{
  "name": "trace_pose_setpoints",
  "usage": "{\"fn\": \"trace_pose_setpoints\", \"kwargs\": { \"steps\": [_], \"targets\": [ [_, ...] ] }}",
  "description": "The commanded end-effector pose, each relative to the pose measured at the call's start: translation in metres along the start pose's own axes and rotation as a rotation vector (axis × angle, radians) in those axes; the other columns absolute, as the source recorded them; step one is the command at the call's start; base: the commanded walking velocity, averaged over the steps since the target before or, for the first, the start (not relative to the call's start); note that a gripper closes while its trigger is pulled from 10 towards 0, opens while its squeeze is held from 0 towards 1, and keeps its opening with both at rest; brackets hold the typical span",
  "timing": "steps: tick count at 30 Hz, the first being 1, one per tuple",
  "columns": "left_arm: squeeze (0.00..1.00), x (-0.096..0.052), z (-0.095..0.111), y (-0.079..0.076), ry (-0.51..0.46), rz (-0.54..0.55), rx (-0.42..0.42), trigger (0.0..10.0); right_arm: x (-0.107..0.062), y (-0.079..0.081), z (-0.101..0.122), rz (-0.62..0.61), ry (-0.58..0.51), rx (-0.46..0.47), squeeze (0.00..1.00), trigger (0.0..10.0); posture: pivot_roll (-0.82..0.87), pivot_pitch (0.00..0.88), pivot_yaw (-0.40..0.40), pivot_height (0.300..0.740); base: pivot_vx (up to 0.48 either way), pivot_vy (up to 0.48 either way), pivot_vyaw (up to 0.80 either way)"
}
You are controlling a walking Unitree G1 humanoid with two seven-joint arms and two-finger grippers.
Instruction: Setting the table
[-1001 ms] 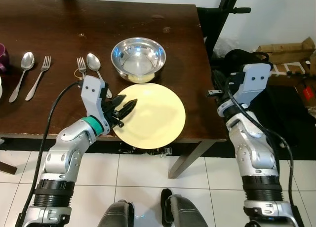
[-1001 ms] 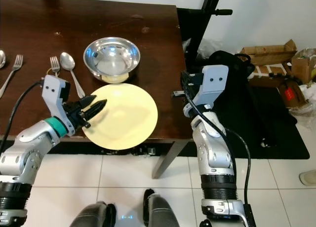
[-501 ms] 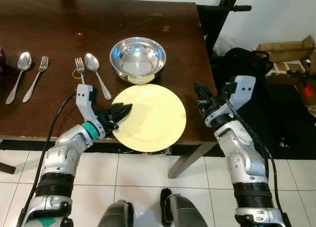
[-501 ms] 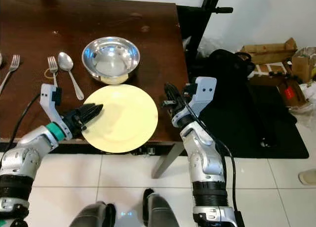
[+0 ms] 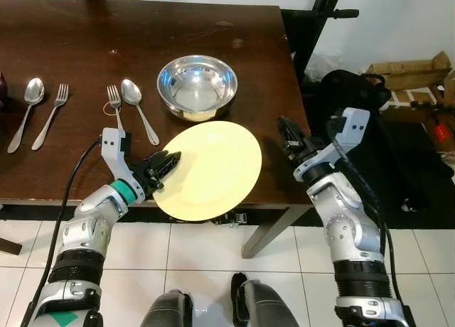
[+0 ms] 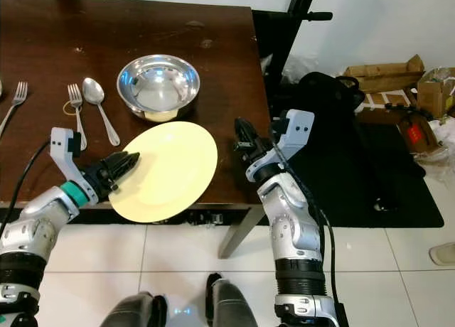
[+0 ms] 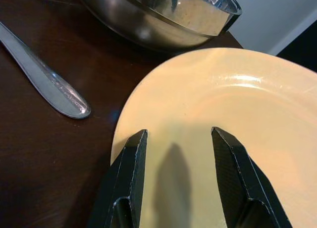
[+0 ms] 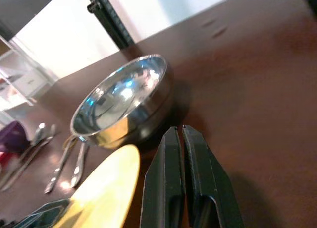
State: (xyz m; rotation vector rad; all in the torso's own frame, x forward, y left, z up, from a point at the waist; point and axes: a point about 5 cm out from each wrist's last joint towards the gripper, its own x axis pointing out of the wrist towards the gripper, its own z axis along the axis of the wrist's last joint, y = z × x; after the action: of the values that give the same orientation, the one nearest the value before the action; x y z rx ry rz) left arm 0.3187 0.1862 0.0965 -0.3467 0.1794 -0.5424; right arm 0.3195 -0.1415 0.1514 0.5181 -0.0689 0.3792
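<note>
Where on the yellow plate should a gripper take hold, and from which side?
Probably the rim on the robot's left, where the left gripper sits, fingers spread over the yellow plate. The near edge hangs past the table front, so one finger could go under it. The far rim lies against the steel bowl, and the shut right gripper is off to the right.

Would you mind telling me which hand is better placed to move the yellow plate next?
Left. The left hand already sits at the plate's rim, while the right hand hovers shut beside it.
</note>
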Motion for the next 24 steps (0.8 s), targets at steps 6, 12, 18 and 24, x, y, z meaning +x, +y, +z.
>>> {"fn": "trace_pose_setpoints", "kwargs": {
  "steps": [6,12,18,24],
  "targets": [
    [0.00,-0.007,-0.026,0.004,0.102,0.035,-0.060,10.0,-0.010,-0.009,-0.021,-0.009,0.163,0.067,0.00,10.0,0.01,0.117,-0.008,0.740,0.000,0.000,0.00],
    [0.00,-0.004,-0.024,0.003,0.091,0.022,-0.048,10.0,-0.020,-0.013,0.003,0.040,0.042,0.248,0.00,10.0,0.00,0.120,-0.007,0.740,0.000,0.000,0.00],
    [0.00,-0.003,-0.023,0.000,0.087,0.010,-0.047,10.0,-0.025,-0.008,0.027,0.094,-0.026,0.282,0.00,10.0,-0.01,0.123,-0.008,0.740,0.000,0.000,0.00],
    [0.00,-0.002,-0.023,-0.001,0.086,0.001,-0.049,10.0,-0.032,0.013,0.005,0.160,0.101,0.346,0.00,10.0,-0.02,0.126,-0.007,0.740,0.000,0.000,0.00]
  ]
}}
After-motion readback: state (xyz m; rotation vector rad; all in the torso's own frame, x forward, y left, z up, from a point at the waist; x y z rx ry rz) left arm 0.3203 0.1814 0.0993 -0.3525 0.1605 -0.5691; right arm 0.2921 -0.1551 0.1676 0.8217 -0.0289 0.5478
